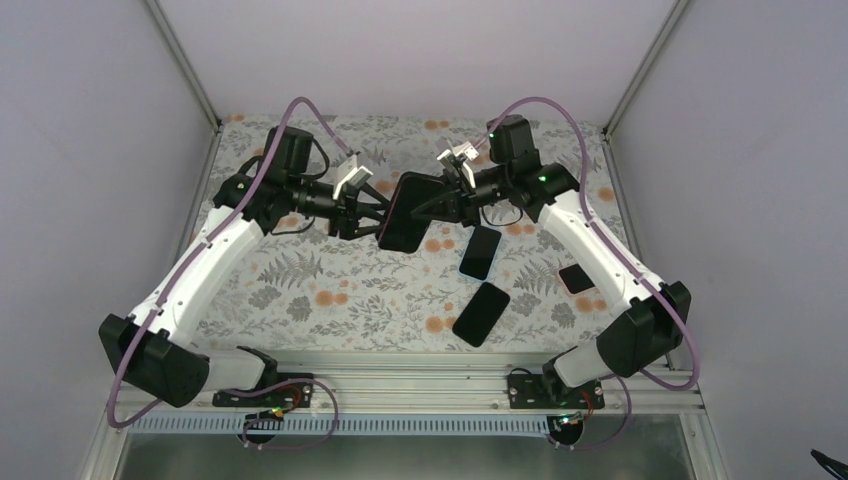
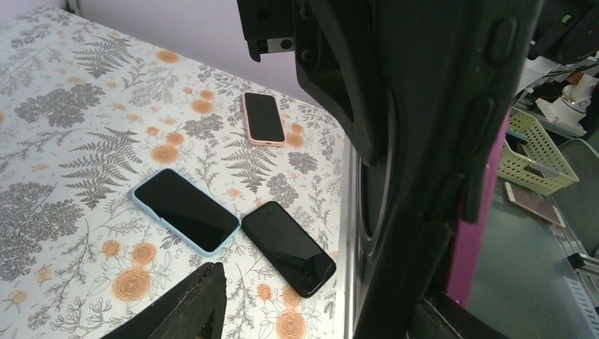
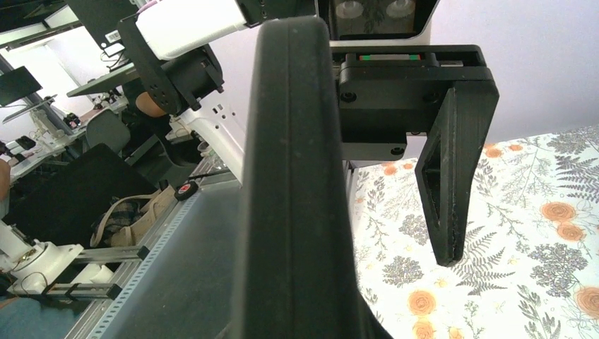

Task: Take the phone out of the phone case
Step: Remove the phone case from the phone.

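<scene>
Up over the far middle of the table (image 1: 300, 290), the phone case (image 1: 405, 212) is pinched by the right gripper (image 1: 432, 205), and the open left gripper (image 1: 382, 214) should next be closed on its other edge.

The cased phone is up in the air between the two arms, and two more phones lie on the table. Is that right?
Not quite: three phones lie on the table, not two. The left wrist view shows a pink-cased phone, a blue-cased phone and a black phone. The cased phone is indeed aloft.
</scene>
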Robot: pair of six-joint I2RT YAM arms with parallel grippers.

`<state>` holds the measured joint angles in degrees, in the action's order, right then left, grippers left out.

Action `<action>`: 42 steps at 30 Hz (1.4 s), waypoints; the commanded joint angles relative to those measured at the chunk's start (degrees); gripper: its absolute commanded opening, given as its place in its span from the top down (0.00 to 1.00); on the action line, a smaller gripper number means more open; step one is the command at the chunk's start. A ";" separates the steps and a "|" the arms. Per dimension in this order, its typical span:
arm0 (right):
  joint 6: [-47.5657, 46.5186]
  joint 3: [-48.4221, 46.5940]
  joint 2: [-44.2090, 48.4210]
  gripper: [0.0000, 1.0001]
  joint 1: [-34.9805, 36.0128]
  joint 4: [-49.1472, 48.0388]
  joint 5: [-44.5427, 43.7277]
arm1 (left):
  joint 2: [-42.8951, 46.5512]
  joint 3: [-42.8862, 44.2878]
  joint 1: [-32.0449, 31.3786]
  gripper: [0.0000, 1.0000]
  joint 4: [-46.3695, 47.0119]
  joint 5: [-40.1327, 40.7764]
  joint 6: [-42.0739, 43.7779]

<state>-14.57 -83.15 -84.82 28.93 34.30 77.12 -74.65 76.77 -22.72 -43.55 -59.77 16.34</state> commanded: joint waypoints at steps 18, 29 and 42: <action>-1.44 0.08 -3.90 0.96 10.75 2.65 -0.12 | -2.44 1.18 -6.21 0.55 16.76 -5.71 -8.87; -0.76 -1.45 -5.70 0.96 11.09 2.79 -0.13 | -2.48 -1.62 -6.73 0.62 19.65 -5.23 -11.54; 0.99 -7.22 -5.84 0.95 6.15 3.62 -5.42 | 0.71 -10.18 0.20 0.85 28.52 -9.27 -20.99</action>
<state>-13.72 -86.21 -88.75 31.48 40.75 71.72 -74.54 67.77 -22.98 -28.80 -67.83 1.39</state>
